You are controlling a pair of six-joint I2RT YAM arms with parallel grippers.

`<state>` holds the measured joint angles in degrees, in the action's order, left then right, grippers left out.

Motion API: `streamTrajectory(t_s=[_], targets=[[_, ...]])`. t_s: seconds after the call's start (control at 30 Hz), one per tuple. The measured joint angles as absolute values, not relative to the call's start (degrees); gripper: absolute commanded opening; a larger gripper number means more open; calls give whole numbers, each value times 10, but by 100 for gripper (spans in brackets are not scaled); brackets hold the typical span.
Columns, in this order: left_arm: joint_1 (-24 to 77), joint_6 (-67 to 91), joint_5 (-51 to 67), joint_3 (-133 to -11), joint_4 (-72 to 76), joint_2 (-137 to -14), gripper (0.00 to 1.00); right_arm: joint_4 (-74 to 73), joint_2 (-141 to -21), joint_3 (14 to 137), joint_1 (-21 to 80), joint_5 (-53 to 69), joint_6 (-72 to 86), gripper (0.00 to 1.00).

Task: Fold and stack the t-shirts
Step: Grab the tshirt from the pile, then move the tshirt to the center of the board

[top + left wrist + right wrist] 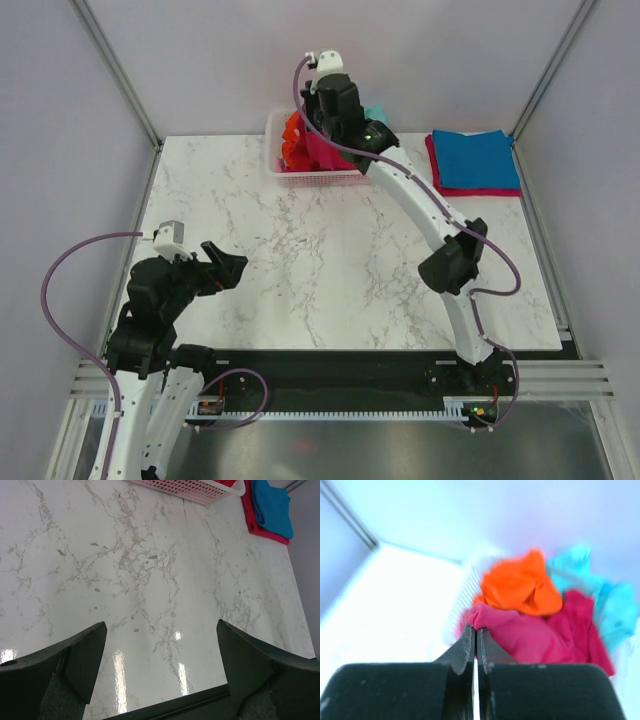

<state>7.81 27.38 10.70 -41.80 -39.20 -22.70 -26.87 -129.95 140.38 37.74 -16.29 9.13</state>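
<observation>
1. Our right gripper [475, 630] has its jaws clenched on the crimson shirt [530, 635] in the basket [320, 180], upper centre.
2. Our left gripper [161, 625] hangs over the worktop [300, 260], lower left, jaws released.
3. We see a folded blue shirt [475, 158], upper right.

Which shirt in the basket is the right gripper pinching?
The crimson red shirt: the right gripper's fingertips clamp its fold; orange shirt and teal shirt lie beyond.
</observation>
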Motion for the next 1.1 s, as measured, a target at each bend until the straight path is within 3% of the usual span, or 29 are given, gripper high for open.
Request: streamTrajectory(t_s=[0.13, 0.23, 0.27, 0.3, 0.33, 0.37, 0.5, 0.63, 0.77, 0.9, 0.97, 1.1], targets=[[77, 274, 107, -418, -392, -230, 98, -253, -1163, 1401, 396, -156, 79, 0], [77, 274, 107, -418, -392, -230, 98, -213, -1004, 1318, 400, -159, 72, 0], [77, 274, 107, -418, -392, -230, 98, -209, -962, 1287, 399, -168, 70, 7], [77, 274, 107, -418, -392, -230, 98, -194, -908, 1239, 398, -182, 71, 26], [77, 274, 107, -418, -392, -230, 98, -180, -853, 1173, 396, -197, 74, 79], [77, 274, 107, -418, -392, -230, 98, -174, -809, 1123, 396, -207, 80, 97], [75, 274, 107, -418, -392, -232, 99, -181, -653, 863, 387, -288, 146, 98], [75, 274, 107, -418, -392, -247, 99, -292, -612, 639, 343, -349, 267, 98], [75, 274, 107, -418, -392, -270, 99, -399, -519, 490, 325, -340, 355, 98], [75, 274, 107, -418, -392, -272, 99, -350, -414, 414, 335, -246, 416, 97], [74, 274, 107, -418, -392, -271, 99, -302, -460, 390, 391, -216, 446, 98], [71, 274, 106, -418, -392, -266, 99, -267, -694, 445, 562, -220, 468, 98]])
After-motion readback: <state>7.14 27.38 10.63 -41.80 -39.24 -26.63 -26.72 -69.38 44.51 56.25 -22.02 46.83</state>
